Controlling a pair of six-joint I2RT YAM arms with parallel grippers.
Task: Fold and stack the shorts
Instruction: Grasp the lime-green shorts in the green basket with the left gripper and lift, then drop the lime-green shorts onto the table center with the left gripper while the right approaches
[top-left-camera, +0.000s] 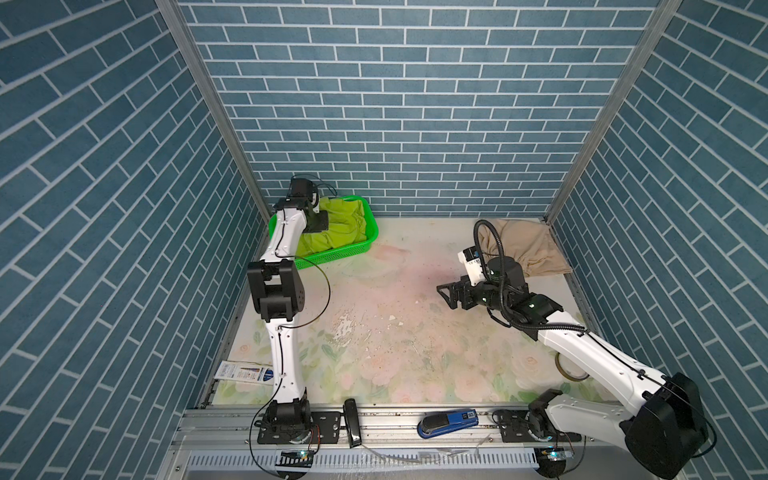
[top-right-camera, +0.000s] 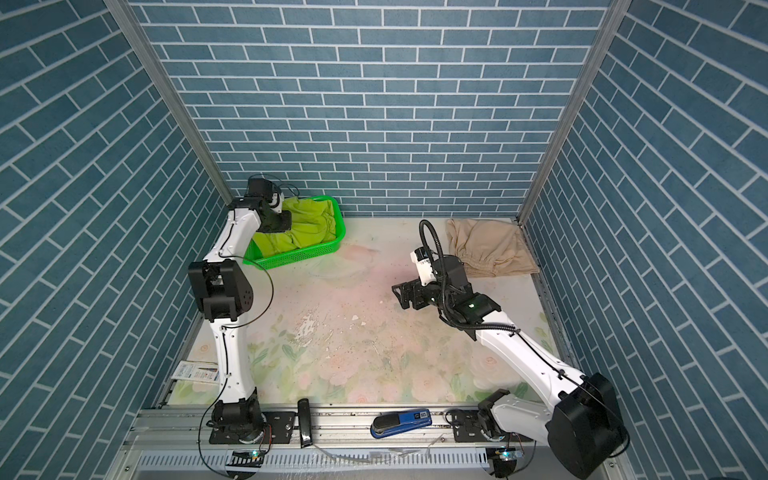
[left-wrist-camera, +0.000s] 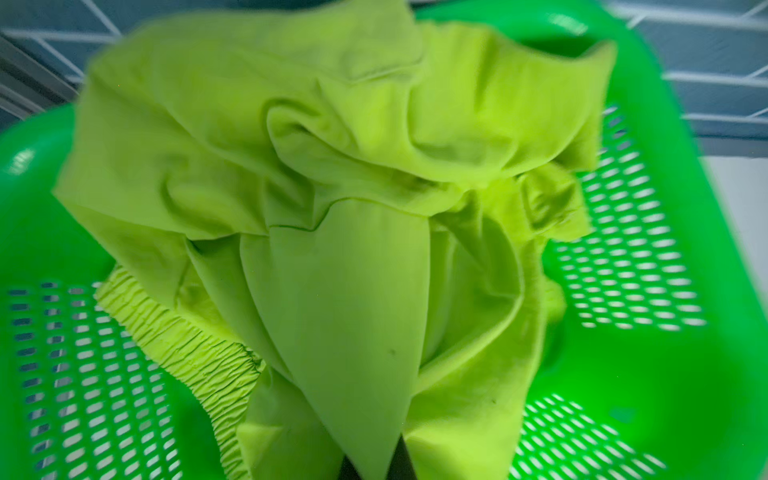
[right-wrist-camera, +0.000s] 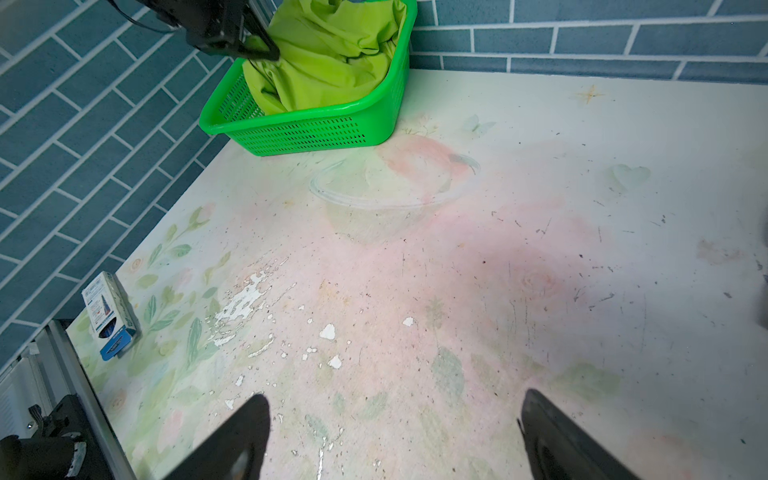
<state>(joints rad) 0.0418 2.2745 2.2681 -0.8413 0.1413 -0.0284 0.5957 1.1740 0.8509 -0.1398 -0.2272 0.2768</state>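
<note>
Currently we log left gripper (left-wrist-camera: 374, 467) pinching the green shorts (left-wrist-camera: 332, 166) in the far-left basket (top-left-camera: 357, 248); right gripper (right-wrist-camera: 395, 411), jaws spread, hovers right of centre, beige shorts (top-left-camera: 528, 245) beyond it.

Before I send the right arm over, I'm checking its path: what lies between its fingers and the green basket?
Nothing but bare, scuffed table between the fingers and the basket; the right wrist view shows it.

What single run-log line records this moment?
left gripper: shut on lime shorts in basket | right gripper: open, empty | beige shorts: on table, back right
</note>
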